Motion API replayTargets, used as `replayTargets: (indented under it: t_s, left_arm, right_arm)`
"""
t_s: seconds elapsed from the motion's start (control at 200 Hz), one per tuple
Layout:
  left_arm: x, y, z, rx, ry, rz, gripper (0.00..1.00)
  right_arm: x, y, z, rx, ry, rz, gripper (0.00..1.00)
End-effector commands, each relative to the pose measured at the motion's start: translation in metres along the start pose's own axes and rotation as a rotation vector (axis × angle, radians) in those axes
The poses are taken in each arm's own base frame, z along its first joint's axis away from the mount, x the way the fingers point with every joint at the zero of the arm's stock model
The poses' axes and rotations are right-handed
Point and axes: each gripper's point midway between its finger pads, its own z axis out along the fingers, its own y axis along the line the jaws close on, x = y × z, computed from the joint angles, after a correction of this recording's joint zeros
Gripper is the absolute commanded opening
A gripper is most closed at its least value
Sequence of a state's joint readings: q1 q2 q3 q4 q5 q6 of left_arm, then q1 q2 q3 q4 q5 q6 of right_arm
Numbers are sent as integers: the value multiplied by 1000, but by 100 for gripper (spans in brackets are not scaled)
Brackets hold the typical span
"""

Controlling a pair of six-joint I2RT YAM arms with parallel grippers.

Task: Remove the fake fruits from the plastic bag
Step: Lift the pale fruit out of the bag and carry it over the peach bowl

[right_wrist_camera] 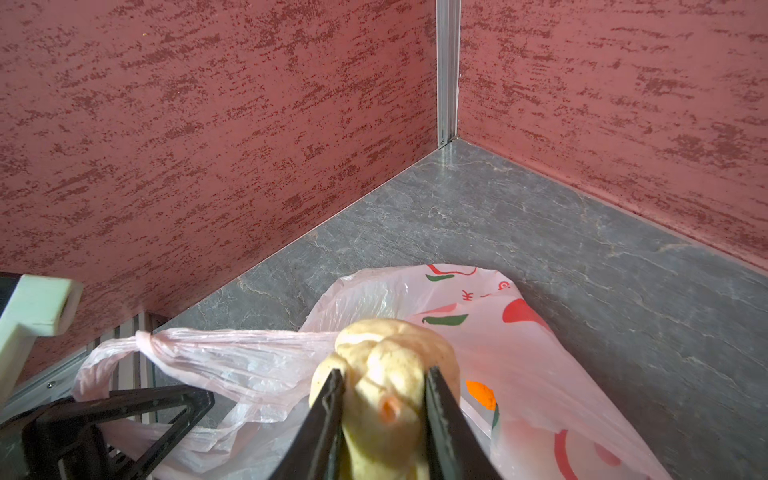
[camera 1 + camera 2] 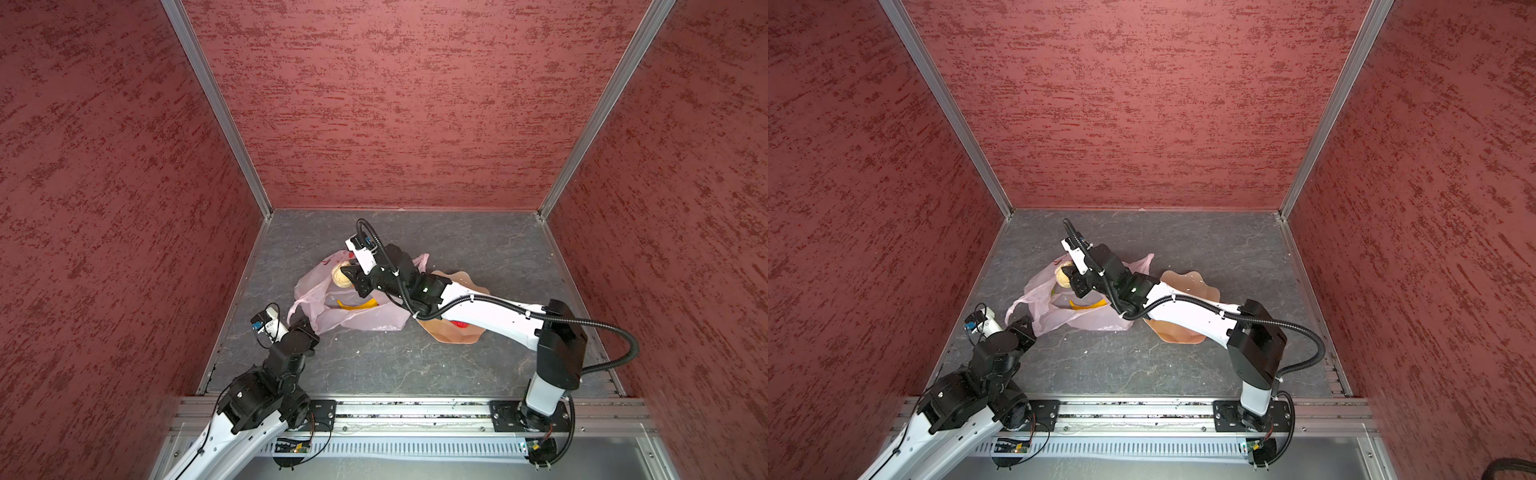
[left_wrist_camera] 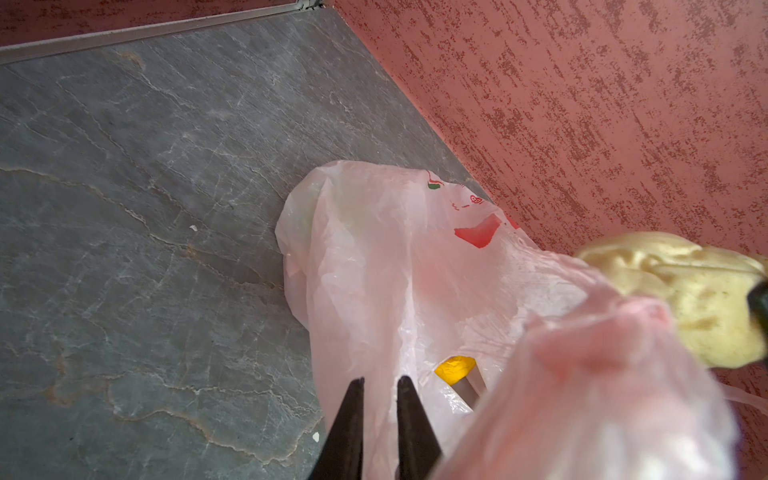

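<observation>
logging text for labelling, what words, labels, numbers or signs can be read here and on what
Nothing reads as a clear word or number.
On the thin translucent pale-pink plastic bag: small red printed characters near one end, too small and crinkled to read; its other marks are red, green and orange shapes.
On the peach wavy-edged dish and the red textured walls: no lettering visible.

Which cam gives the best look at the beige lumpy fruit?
Right wrist view: the beige lumpy fruit is close, sharp and centred between the fingers of the right gripper. The left wrist view catches it at the frame edge, partly behind the plastic bag. In both top views it is small, partly hidden by that gripper.
</observation>
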State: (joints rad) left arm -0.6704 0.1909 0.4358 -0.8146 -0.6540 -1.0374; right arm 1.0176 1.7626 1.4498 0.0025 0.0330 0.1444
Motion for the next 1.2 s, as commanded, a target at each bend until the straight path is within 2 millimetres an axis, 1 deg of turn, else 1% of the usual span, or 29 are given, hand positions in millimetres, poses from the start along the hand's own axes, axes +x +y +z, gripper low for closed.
replayTargets:
  t_s: [0.0,0.175,0.301,0.441,0.471,0.481,0.501,0.561,0.726,0.892,1.072,1.197]
  left_arm:
    - [-6,-5,-2,12,-13,4,18]
    - [-6,-6,-2,16,-14,4,18]
    - [-5,-7,-1,17,-14,3,18]
    - [-4,-10,2,19,-8,7,18]
    - [-3,-11,2,17,-6,9,18]
    - [-3,-11,2,17,-6,10,18]
    - [-3,-12,2,19,-5,8,18]
    - [-2,-12,3,19,-2,10,18]
    - [-2,-14,4,20,-1,13,18]
    - [-1,-15,5,21,3,18,19]
    - [1,-18,7,20,11,27,18]
    - [2,-21,9,23,18,31,19]
  right_arm:
    - [-24,-3,-24,41,-55,-36,30]
    - [-34,-16,-51,126,-62,-72,30]
    - [-40,-34,-74,209,-68,-79,30]
    - [-40,-64,-99,298,-70,-55,30]
    - [-34,-72,-100,321,-55,-50,30]
    - [-40,-74,-108,327,-72,-45,30]
    - [-42,-79,-114,340,-80,-39,30]
    - [-39,-95,-126,385,-79,-20,30]
    - [-26,-142,-166,528,-74,45,29]
    - [-2,-184,-202,661,-49,108,29]
    - [28,-219,-234,759,-28,179,29]
    - [53,-236,-244,788,1,234,29]
